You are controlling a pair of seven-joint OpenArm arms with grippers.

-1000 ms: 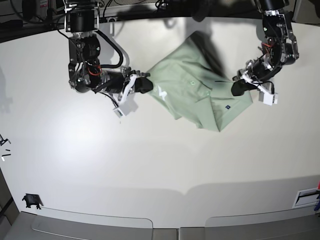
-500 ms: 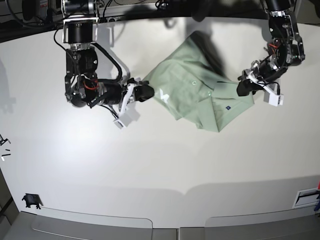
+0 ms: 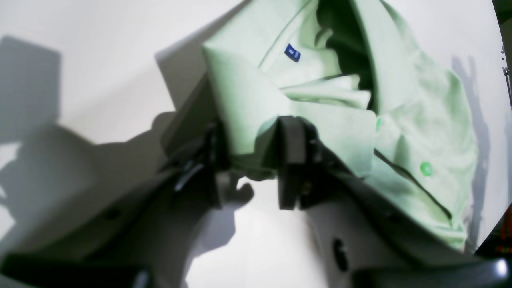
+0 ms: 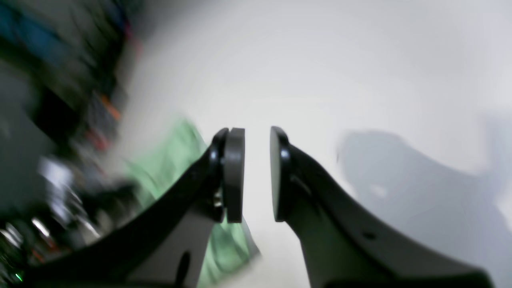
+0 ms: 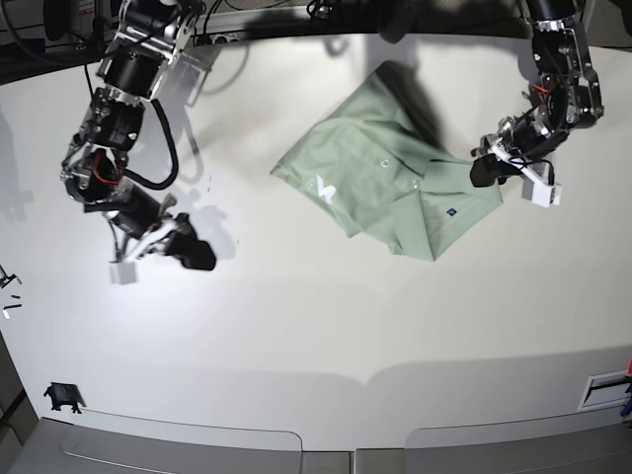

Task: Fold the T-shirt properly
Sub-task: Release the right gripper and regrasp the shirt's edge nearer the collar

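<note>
The T-shirt (image 5: 390, 183) is spread, partly folded and rumpled, on the far right part of the white counter (image 5: 316, 316) in the base view, with its collar end and a tiny dark label (image 5: 450, 210) turned toward the right edge. A fold of that collar end is gripped by the left tool (image 3: 256, 160): in the left wrist view the cloth (image 3: 340, 100) is bunched between the two dark pads (image 3: 292, 140), which are drawn in against it (the blue label (image 3: 292, 52) and a green button (image 3: 426, 169) are seen just beyond). In the base view this tool (image 5: 491, 168) is seen at the shirt's right corner, touching it.

The right tool (image 5: 188, 252) is held low over bare counter, well apart from the shirt, on the left of the base view. In the right wrist view its pads (image 4: 234, 176) are parted by only a narrow gap, nothing is held between them (image 4: 253, 174), and a blurred patch of green cloth (image 4: 180, 160) is seen behind the left finger.
</note>
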